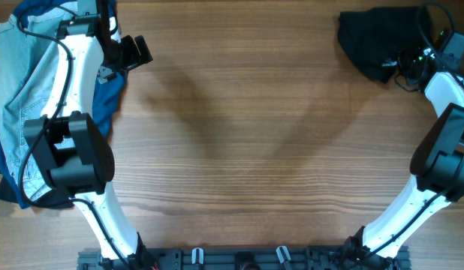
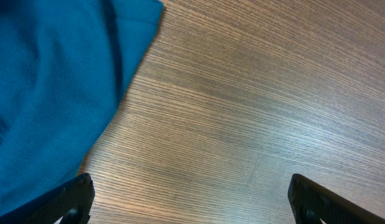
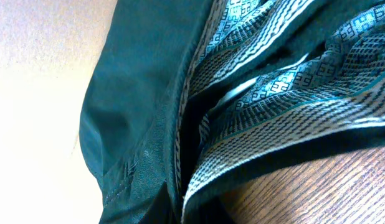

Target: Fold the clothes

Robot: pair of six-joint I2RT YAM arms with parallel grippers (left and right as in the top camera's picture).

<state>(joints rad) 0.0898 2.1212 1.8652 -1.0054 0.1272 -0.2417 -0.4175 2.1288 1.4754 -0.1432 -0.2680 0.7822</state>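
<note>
A pile of clothes lies at the table's left edge: a light blue denim piece (image 1: 22, 82) on a blue shirt (image 1: 109, 97). My left gripper (image 1: 136, 51) is open and empty, just right of the pile. In the left wrist view its fingers (image 2: 192, 196) are spread over bare wood, with the blue shirt (image 2: 49, 93) to their left. A dark garment (image 1: 371, 37) lies crumpled at the far right corner. My right gripper (image 1: 406, 69) is at its right edge. The right wrist view is filled by the dark garment (image 3: 142, 93) and its patterned lining (image 3: 273, 106), with the fingertips pinching the garment at the bottom centre.
The wooden table (image 1: 239, 135) stretches between the two piles. The arm bases and a black rail (image 1: 239, 259) line the front edge. Cables run near the right gripper at the back right.
</note>
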